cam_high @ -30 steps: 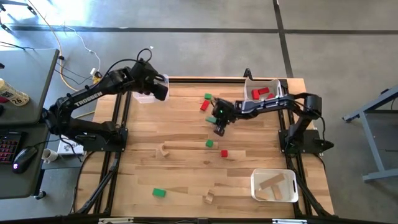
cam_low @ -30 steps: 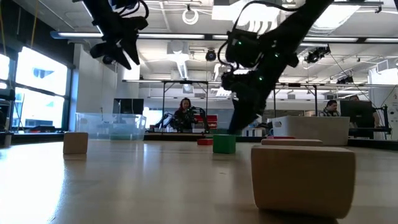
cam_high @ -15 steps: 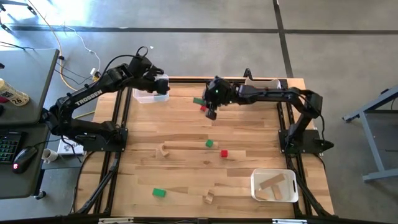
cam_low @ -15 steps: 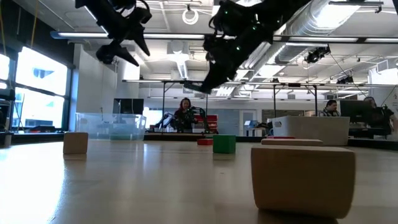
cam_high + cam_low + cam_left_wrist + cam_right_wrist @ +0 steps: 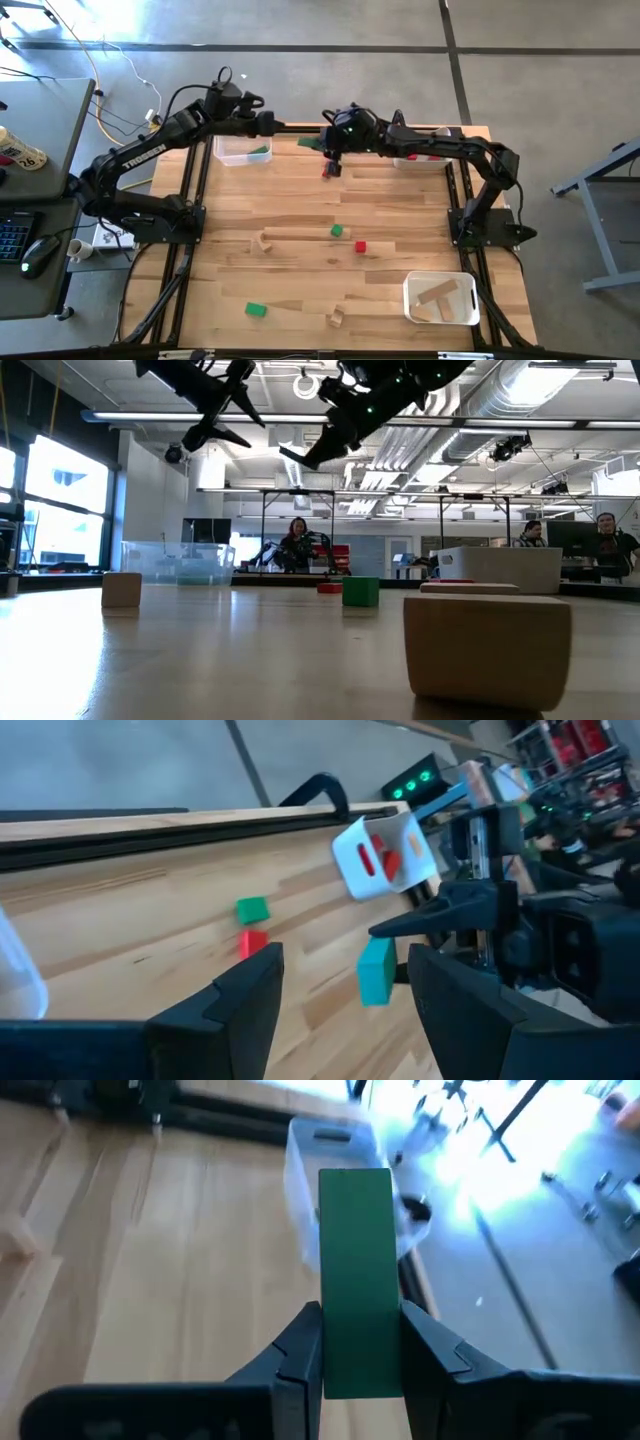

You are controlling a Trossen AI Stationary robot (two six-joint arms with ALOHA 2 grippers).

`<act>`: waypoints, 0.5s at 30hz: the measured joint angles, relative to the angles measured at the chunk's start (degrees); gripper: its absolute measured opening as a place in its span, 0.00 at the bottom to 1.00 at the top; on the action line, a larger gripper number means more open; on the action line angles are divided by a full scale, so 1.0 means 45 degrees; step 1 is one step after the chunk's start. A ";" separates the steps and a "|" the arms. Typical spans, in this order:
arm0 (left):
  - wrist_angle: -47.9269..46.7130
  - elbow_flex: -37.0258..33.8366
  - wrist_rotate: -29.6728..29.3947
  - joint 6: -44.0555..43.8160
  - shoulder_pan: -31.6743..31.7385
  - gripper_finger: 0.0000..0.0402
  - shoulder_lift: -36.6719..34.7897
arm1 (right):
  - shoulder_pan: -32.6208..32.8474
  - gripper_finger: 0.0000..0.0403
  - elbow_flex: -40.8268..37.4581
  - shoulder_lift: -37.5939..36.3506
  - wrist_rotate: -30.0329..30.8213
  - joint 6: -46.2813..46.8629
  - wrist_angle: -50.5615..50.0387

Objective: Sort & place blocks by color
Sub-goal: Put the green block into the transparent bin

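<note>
My right gripper (image 5: 322,146) hangs high over the table's far edge, shut on a green block (image 5: 356,1270), which also shows in the left wrist view (image 5: 376,970). My left gripper (image 5: 345,1010) is open and bare, high near the far left (image 5: 262,122), facing the right one. Below it stands a clear bin (image 5: 232,156) holding a green block (image 5: 258,151). Loose on the table lie red blocks (image 5: 328,172) (image 5: 360,245), green blocks (image 5: 337,230) (image 5: 256,310) and plain wood pieces (image 5: 265,240) (image 5: 336,318). My right gripper pinches the green block between its two fingers, by the two long sides of its near end (image 5: 356,1355). The block lies along the fingers and sticks out well past their tips. The fingers slant down toward the table's left. The block is lifted clear of everything.
A bin with red blocks (image 5: 420,158) sits at the far right, partly under my right arm. Another bin (image 5: 440,298) with wood bars stands near right. In the low view a wood block (image 5: 487,645) lies close to the camera. People sit in the room behind.
My right gripper has risen from the table's middle with the green block and swung toward the far edge and the left, rolling as it went. My left gripper has swung from above the far-left bin toward the right and tipped up.
</note>
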 joint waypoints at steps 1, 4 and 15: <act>0.0173 0.0000 0.0008 -0.0090 -0.0035 0.51 0.0084 | 0.0000 0.17 0.0061 0.0000 0.0002 -0.0103 0.0163; 0.0743 0.0000 0.0245 -0.0164 -0.0201 0.51 0.0366 | 0.0000 0.17 0.0207 0.0000 0.0005 -0.0542 0.0716; 0.2574 0.0000 0.0556 -0.0805 -0.0682 0.50 0.1311 | -0.0160 0.17 0.0674 -0.0005 0.0457 -0.0937 0.0846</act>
